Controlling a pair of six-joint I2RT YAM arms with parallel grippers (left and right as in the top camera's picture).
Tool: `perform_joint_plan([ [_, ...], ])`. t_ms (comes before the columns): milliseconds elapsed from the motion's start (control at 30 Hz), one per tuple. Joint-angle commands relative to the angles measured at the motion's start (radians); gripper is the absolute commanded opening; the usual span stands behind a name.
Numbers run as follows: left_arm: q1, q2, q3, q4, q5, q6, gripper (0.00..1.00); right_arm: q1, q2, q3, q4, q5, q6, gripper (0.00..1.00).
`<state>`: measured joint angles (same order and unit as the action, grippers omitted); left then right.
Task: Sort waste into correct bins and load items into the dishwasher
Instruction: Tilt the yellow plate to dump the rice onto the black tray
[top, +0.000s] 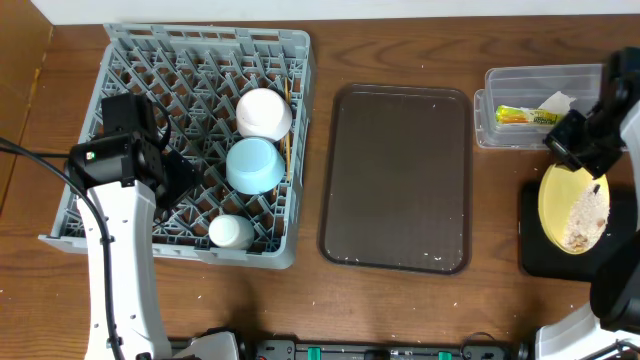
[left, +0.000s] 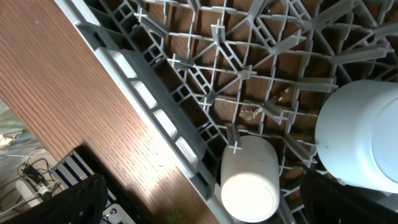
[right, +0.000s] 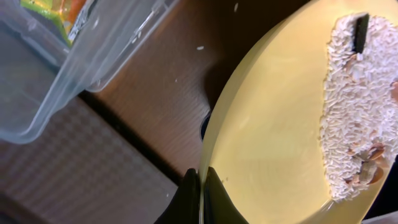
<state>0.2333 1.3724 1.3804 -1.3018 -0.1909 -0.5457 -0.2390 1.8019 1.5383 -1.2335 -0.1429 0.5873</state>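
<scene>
My right gripper (right: 203, 186) is shut on the rim of the round yellow plate (top: 572, 205), holding it tilted over the flat black bin (top: 535, 250). Pale food crumbs (right: 357, 106) lie on the plate's lower side. The clear tub (top: 520, 110) at the far right holds the green-and-yellow wrapper (top: 525, 116) and the white tissue (top: 557, 102). The grey dish rack (top: 130, 120) holds the white bowl (top: 263, 112), the light blue bowl (top: 253, 164), the small white cup (top: 230, 231) and chopsticks (top: 286, 140). My left gripper (left: 199, 211) hangs open and empty above the rack's front edge, near the cup (left: 249, 180).
A dark brown serving tray (top: 398, 180) with a few crumbs lies between the rack and the bins. Wooden table surface (top: 400, 300) shows around everything. The right arm's body (top: 615, 100) stands over the tub's right end.
</scene>
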Motion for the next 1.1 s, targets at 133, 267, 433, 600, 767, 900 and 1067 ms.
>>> perform_joint_plan([
  [133, 0.004, 0.0, 0.003, -0.003, -0.02, 0.01, 1.0, -0.091, -0.024, 0.019, -0.058, -0.125, -0.108, 0.01],
  [267, 0.004, 0.0, 0.003, -0.003, -0.02, 0.01, 1.0, -0.119, -0.024, 0.019, -0.07, -0.201, -0.169, 0.01],
  [433, 0.004, 0.0, 0.003, -0.003, -0.02, 0.01, 1.0, -0.143, -0.024, 0.019, -0.099, -0.236, -0.197, 0.01],
  [600, 0.004, 0.0, 0.003, -0.003, -0.02, 0.01, 1.0, -0.151, -0.024, 0.019, -0.109, -0.321, -0.253, 0.01],
  [767, 0.004, 0.0, 0.003, -0.003, -0.02, 0.01, 1.0, -0.16, -0.024, 0.019, -0.124, -0.364, -0.266, 0.01],
  [900, 0.004, 0.0, 0.003, -0.003, -0.02, 0.01, 1.0, -0.182, -0.029, 0.019, -0.148, -0.393, -0.293, 0.01],
  [1067, 0.004, 0.0, 0.003, -0.003, -0.02, 0.01, 1.0, -0.231, -0.052, 0.019, -0.191, -0.423, -0.33, 0.01],
])
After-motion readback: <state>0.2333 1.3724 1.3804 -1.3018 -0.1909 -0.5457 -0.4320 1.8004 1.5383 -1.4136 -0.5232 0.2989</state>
